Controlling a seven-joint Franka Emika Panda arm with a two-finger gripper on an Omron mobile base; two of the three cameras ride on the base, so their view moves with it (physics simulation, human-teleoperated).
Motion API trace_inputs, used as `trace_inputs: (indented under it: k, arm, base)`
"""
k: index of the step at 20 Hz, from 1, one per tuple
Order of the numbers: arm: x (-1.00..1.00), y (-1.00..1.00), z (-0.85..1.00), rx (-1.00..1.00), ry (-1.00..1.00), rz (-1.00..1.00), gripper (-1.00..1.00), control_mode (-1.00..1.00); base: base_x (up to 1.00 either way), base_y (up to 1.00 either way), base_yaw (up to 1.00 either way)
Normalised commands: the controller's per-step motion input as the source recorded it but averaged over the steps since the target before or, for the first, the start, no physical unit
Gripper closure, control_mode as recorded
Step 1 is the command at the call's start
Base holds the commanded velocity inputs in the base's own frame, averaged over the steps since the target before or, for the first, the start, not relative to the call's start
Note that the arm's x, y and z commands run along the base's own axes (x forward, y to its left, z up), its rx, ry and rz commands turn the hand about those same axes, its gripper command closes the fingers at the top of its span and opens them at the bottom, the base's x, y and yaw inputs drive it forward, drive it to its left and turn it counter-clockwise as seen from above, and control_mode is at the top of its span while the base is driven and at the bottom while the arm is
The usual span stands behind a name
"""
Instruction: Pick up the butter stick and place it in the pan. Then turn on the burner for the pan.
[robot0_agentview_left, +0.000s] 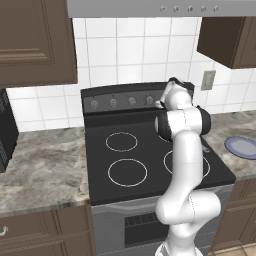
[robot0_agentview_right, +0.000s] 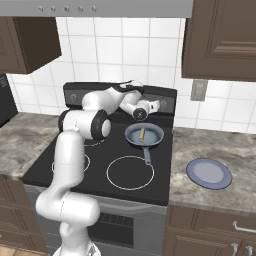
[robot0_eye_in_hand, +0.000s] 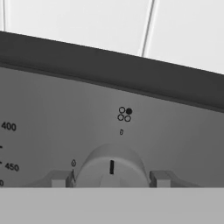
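Observation:
The pan (robot0_agentview_right: 151, 140) rests on the stove's back right burner, handle pointing toward the front. The yellow butter stick (robot0_agentview_right: 142, 134) lies inside it. My gripper (robot0_agentview_right: 157, 104) is up at the stove's back control panel, above and behind the pan. In the hand view my gripper (robot0_eye_in_hand: 111, 179) straddles a round burner knob (robot0_eye_in_hand: 111, 164), one finger tip tight against each side. The knob's dark pointer line stands straight up. Above it is a four-circle mark (robot0_eye_in_hand: 124, 114) with the upper right circle filled.
A flat blue-grey plate (robot0_agentview_right: 209, 173) lies on the counter right of the stove. Three other burner rings, such as the front one (robot0_agentview_right: 130, 172), are bare. More knobs (robot0_agentview_left: 113, 101) line the panel. A wall outlet (robot0_agentview_right: 198, 90) sits behind.

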Motion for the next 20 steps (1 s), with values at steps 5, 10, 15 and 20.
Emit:
trace_inputs:
  k: [5, 10, 15, 20]
  arm:
    - [0.0, 0.0, 0.0, -0.06, 0.0, 0.06, 1.0, -1.0]
    - [0.0, 0.0, -0.03, -0.03, 0.0, 0.06, 1.0, -1.0]
    - [0.0, 0.0, -0.05, 0.0, -0.03, 0.04, 1.0, -1.0]
    - [0.0, 0.0, -0.09, -0.01, -0.02, 0.05, 1.0, -1.0]
  base:
    - [0.0, 0.0, 0.0]
    - [0.0, 0.0, 0.0]
    - [0.0, 0.0, 0.0]
    - [0.0, 0.0, 0.0]
